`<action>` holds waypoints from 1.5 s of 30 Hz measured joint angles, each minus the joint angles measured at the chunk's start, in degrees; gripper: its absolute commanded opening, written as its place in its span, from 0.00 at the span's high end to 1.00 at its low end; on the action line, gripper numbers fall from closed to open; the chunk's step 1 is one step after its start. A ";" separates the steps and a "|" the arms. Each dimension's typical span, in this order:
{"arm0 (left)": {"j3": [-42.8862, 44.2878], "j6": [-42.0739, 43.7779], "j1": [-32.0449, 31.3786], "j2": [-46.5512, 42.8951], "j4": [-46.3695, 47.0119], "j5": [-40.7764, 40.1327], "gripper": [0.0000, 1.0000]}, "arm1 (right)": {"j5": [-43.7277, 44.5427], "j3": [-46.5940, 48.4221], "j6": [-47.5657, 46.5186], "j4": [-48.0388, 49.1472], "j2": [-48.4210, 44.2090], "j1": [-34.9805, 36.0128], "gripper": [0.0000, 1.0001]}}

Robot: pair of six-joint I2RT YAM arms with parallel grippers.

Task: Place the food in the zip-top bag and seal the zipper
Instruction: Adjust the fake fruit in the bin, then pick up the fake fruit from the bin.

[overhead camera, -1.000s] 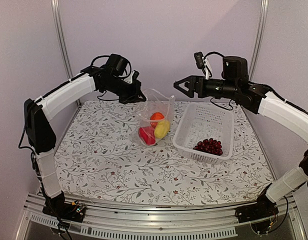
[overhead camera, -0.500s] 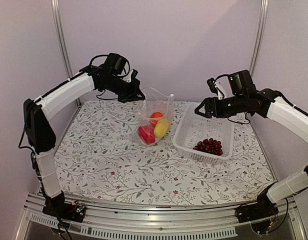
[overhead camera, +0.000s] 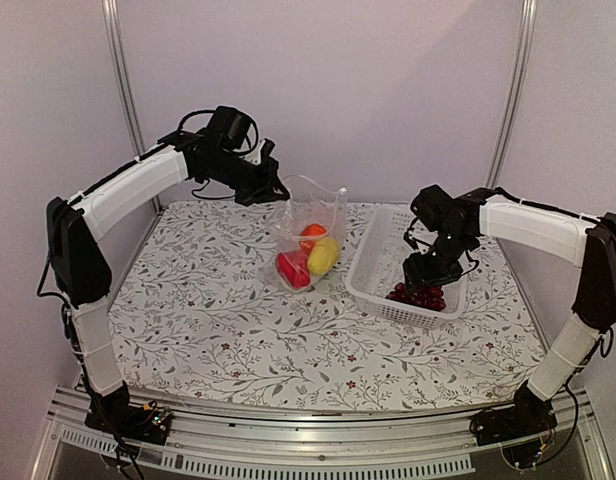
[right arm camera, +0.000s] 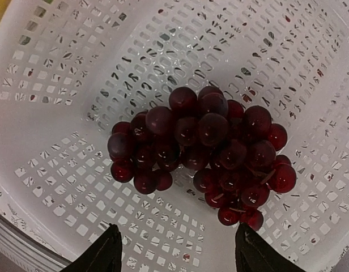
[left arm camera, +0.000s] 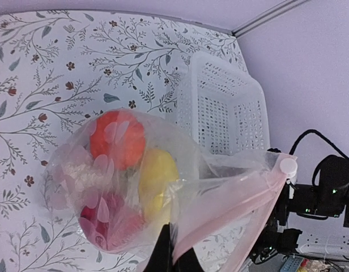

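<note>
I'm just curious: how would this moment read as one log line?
left tool: shut on zip-top bag edge | right tool: open above grape bunch in basket | bagged: red pepper, yellow piece, orange fruit

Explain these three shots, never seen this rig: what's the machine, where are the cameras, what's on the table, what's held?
Two robot arms are bolted at the near edge of a floral-patterned table. The wide picture comes from a fixed camera above and behind them; the other two come from cameras on each wrist. The left pincer is shut on the mouth edge of a clear crinkly plastic zip-top bag, holding it up. Inside are a red toy pepper, a yellow toy piece and an orange round toy fruit. The right pincer is open, hovering just above a dark purple toy grape bunch lying in a white perforated plastic basket. It holds nothing.
</note>
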 measured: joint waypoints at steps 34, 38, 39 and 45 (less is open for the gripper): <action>-2.67 -0.46 0.00 -0.83 0.20 1.75 1.00 | 2.05 9.51 0.50 6.27 20.72 -12.31 0.32; -2.69 -0.55 0.00 -0.83 0.22 1.77 1.00 | -2.56 8.44 2.73 7.15 18.34 -14.78 0.32; -2.69 -0.57 0.00 -0.83 0.22 1.75 1.00 | -3.23 8.66 2.71 7.06 17.64 -14.73 0.32; -2.69 -0.57 0.00 -0.83 0.20 1.75 1.00 | -3.45 12.90 -1.70 5.49 13.29 -11.76 0.34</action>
